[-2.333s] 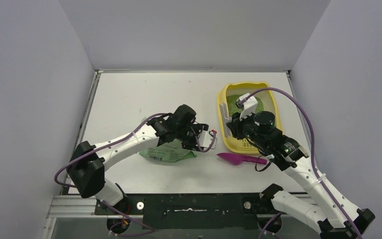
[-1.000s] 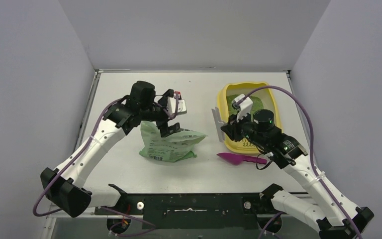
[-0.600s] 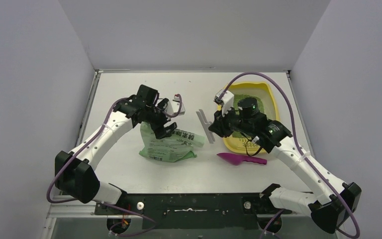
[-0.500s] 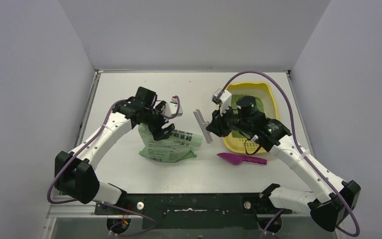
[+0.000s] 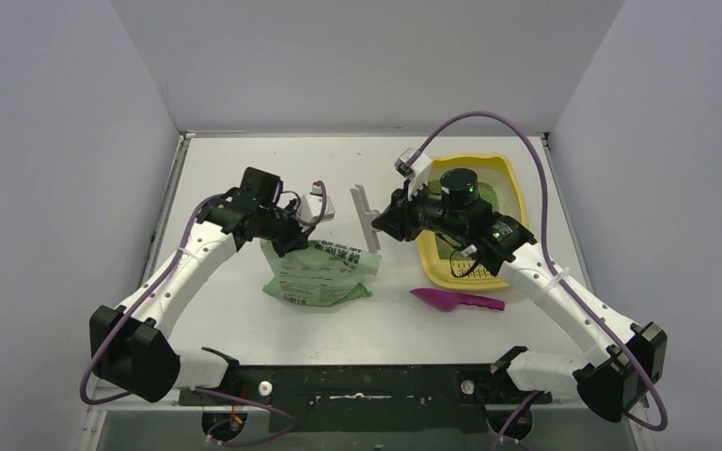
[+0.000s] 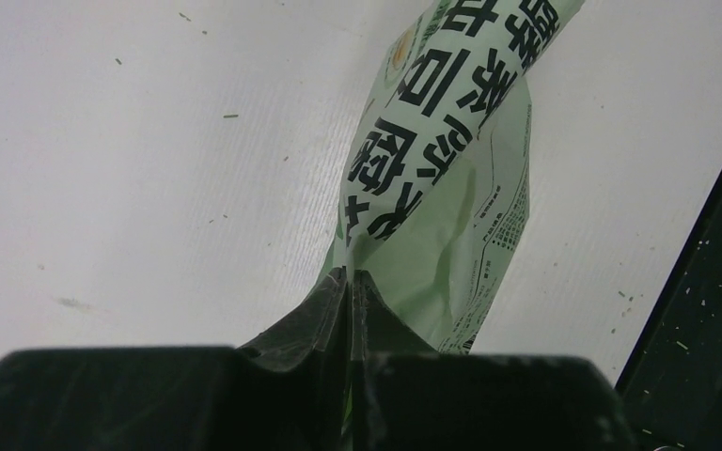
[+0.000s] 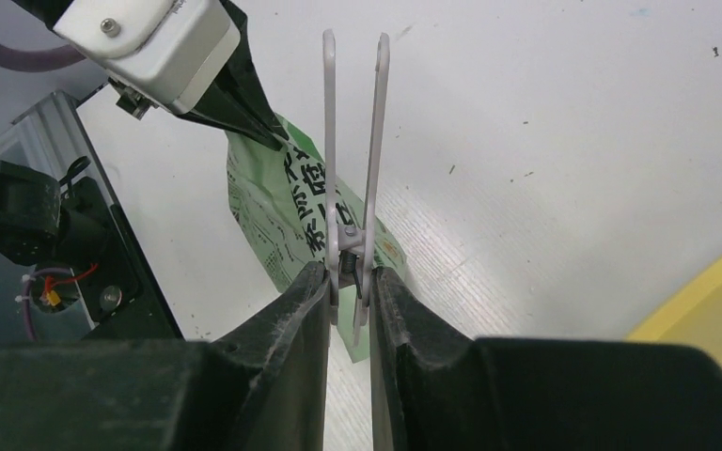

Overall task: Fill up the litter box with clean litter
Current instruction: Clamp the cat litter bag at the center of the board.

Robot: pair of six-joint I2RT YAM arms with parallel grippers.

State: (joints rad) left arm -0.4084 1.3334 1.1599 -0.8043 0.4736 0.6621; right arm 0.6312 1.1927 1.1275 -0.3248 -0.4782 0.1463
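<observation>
The yellow litter box point(image 5: 478, 161) sits at the back right with green clean litter point(image 5: 486, 198) in it. A light-green printed bag point(image 5: 324, 274) stands mid-table. My left gripper point(image 5: 290, 242) is shut on the bag's upper left edge. In the left wrist view the left gripper point(image 6: 350, 274) pinches the film and the bag point(image 6: 451, 188) hangs away from it. My right gripper point(image 5: 383, 225) hovers left of the box, shut on a white clip point(image 5: 367, 217). From the right wrist, the right gripper point(image 7: 351, 277) squeezes the clip point(image 7: 373, 169), whose long arms stand apart above the bag point(image 7: 277, 207).
A magenta scoop point(image 5: 456, 301) lies on the table in front of the litter box. A yellow corner of the box point(image 7: 714, 291) shows at the right of the right wrist view. Grey walls close in the table on three sides.
My left gripper moved to the bag's top edge and closed on it. My right arm carried the white clip leftward from the litter box toward the bag.
</observation>
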